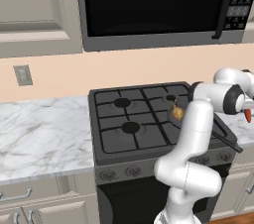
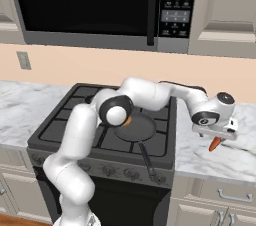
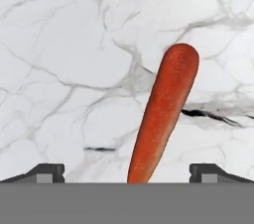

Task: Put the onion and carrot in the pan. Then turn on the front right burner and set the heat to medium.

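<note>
Glossy veined marble counter (image 3: pixel 59 44)

carrot (image 3: pixel 163 114) orange-red; onion (image 1: pixel 177 113) tan-yellow; pan (image 2: pixel 136 127) dark grey, black handle; stove (image 1: pixel 134 119) dark grey, black burner caps; counter (image 1: pixel 39 134) white marble, grey veins; wall (image 1: pixel 99 72) peach; cabinets (image 1: pixel 34 10) beige; microwave (image 2: pixel 100 5) black and silver

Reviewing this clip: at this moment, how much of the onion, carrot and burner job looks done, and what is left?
Done: the onion already lies in the pan on the stove's front right burner. In hand: the open gripper is over the marble counter right of the stove, its fingertips either side of the carrot, with no grip showing yet. Left: grasp the carrot, put it in the pan, then turn the burner knob to medium.
</note>
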You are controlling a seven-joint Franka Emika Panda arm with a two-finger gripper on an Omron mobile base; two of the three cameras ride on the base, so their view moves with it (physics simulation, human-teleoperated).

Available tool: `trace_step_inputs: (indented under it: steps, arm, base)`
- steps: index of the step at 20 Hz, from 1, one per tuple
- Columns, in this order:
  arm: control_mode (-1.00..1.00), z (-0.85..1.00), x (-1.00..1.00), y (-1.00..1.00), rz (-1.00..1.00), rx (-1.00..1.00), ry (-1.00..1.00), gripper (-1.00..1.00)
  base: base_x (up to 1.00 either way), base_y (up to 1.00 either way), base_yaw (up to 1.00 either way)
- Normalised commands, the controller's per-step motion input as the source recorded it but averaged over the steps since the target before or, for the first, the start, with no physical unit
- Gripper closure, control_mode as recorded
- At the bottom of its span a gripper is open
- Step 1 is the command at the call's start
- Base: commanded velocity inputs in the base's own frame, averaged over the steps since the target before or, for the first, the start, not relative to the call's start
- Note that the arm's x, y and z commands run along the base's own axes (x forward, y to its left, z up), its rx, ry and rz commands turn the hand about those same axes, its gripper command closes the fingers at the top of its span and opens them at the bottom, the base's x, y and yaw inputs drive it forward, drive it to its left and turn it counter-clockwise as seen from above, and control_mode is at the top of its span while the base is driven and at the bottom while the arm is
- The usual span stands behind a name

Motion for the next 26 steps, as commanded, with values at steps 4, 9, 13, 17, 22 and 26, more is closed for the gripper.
trace_step_inputs:
  steps: [4, 9, 13, 17, 22, 26]
  arm:
    - [-1.0, -0.3, 0.11, -0.01, -0.01, 0.0, 0.0, -1.0]
    - [-1.0, -0.02, 0.29, -0.05, -0.01, 0.0, 0.0, -1.0]
    - [-1.0, 0.0, 0.24, -0.16, -0.03, 0.0, 0.0, -1.0]
    - [-1.0, 0.0, 0.1, -0.29, -0.05, 0.0, 0.03, -1.0]
    - [-1.0, 0.0, 0.0, -0.12, -0.04, 0.0, 0.0, -1.0]
    - [-1.0, -0.09, 0.0, -0.03, -0.02, 0.0, 0.01, -1.0]
  base:
    - [0.0, 0.0, 0.0]
    - [0.0, 0.0, 0.0]
    - [0.0, 0.0, 0.0]
    - [0.0, 0.0, 0.0]
    - [0.0, 0.0, 0.0]
    - [0.0, 0.0, 0.0]
